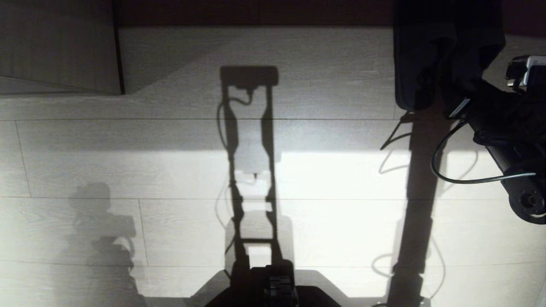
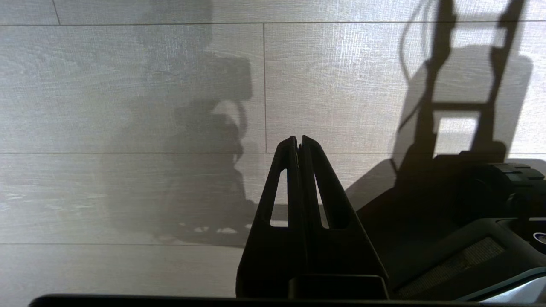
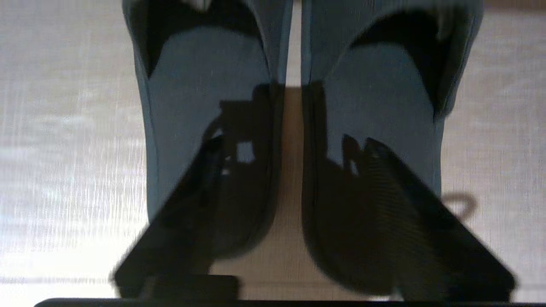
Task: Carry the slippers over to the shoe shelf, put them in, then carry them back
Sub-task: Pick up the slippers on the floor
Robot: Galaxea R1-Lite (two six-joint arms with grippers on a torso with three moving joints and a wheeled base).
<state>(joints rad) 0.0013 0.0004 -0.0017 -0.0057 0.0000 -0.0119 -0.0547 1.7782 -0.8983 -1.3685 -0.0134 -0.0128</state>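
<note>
While the left gripper hangs parked over bare floor near the robot's base, its two fingers pressed together with nothing between them, the right arm reaches in from the 3 o'clock edge of the head view toward the slippers, which lie at about 1 o'clock, against the far edge of the pale planks.

In the right wrist view the slippers lie side by side on the floor, soles down, heel ends toward the camera and a narrow strip of plank showing between them. They look grey-blue where lit and dark inside their toe caps. The right gripper is spread wide: one finger lies over the insole of one slipper, the other finger over the insole of its mate. Nothing is pinched between them. Whether the fingers touch the fabric cannot be told.

A pale wood panel stands at 10 o'clock in the head view, with a dark band running along 12 o'clock. Shadows of the robot's frame fall across the lit planks at centre.
</note>
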